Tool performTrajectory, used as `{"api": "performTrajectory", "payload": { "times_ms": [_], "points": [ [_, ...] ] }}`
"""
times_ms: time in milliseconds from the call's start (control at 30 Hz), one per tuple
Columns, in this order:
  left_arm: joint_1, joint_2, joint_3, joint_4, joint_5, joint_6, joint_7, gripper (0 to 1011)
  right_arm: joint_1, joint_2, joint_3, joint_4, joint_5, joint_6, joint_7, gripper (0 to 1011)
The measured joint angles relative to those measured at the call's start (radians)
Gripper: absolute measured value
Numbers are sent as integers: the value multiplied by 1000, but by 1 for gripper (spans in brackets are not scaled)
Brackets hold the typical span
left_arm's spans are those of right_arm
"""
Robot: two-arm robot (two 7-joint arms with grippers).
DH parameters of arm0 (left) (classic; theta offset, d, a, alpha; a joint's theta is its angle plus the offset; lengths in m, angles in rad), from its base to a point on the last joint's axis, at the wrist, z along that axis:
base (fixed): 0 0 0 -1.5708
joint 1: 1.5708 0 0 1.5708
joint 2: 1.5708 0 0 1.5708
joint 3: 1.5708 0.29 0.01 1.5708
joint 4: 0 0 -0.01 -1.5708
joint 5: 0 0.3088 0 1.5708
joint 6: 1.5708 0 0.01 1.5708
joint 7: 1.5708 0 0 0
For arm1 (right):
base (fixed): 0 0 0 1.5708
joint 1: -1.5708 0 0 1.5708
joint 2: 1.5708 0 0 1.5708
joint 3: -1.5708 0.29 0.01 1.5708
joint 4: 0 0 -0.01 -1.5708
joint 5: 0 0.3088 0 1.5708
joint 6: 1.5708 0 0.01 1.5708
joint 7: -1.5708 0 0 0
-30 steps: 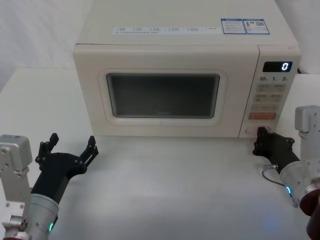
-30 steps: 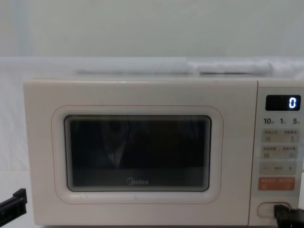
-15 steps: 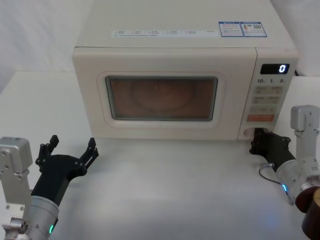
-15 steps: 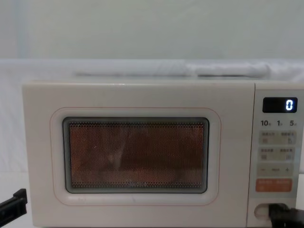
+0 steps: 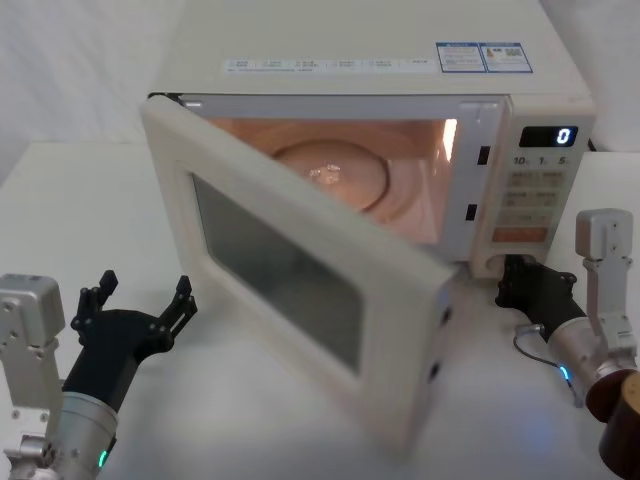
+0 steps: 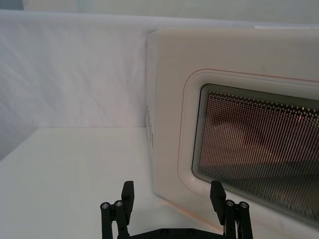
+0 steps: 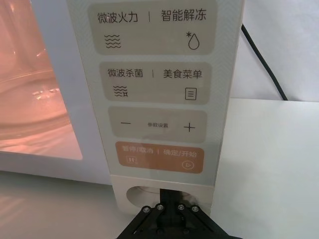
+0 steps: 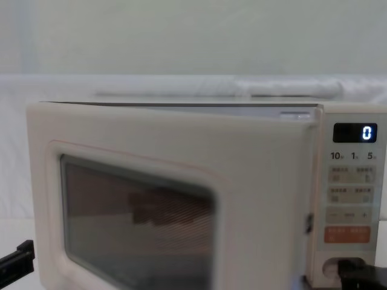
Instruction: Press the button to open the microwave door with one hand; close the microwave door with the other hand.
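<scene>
Microwave (image 5: 380, 50): stood on the white table (image 5: 280, 420), ahead of both sets of fingers; its display (image 5: 552, 136) read 0.

Microwave door (image 5: 290, 280): hung partly open, hinged on the robot's left, its free edge out over the table between the two grippers; in the chest view it (image 8: 169, 205) covered most of the oven front.

Cavity (image 5: 350, 165): lit orange-pink, holding a round glass turntable (image 5: 330, 178) (nothing could be made out on it).

Button (image 7: 149, 193): at the foot of the control panel, below the orange key (image 7: 159, 157), directly in front of the right fingertips.

Right gripper (image 5: 510, 275): its black fingers were drawn together, with no gap seen between them, gripping nothing; the tips sat right at the button, and in the right wrist view they (image 7: 169, 201) overlapped its recess, though actual contact could not be judged.

Left gripper (image 5: 140, 300): low over the table, fingers (image 6: 128, 195) spread wide and empty; the door's hinge-side corner lay just beyond the fingertips, apart from them.
</scene>
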Motion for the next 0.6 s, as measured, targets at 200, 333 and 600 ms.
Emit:
{"api": "performTrajectory", "payload": {
  "times_ms": [200,333,600],
  "points": [
    [0,0,0,0,0,0,0,1001,-13,4,4,-23,1,6,1,0],
    [0,0,0,0,0,0,0,1001,-26,8,5,-47,2,14,4,0],
    [0,0,0,0,0,0,0,1001,-64,16,6,-101,14,36,10,0]
  ]
}}
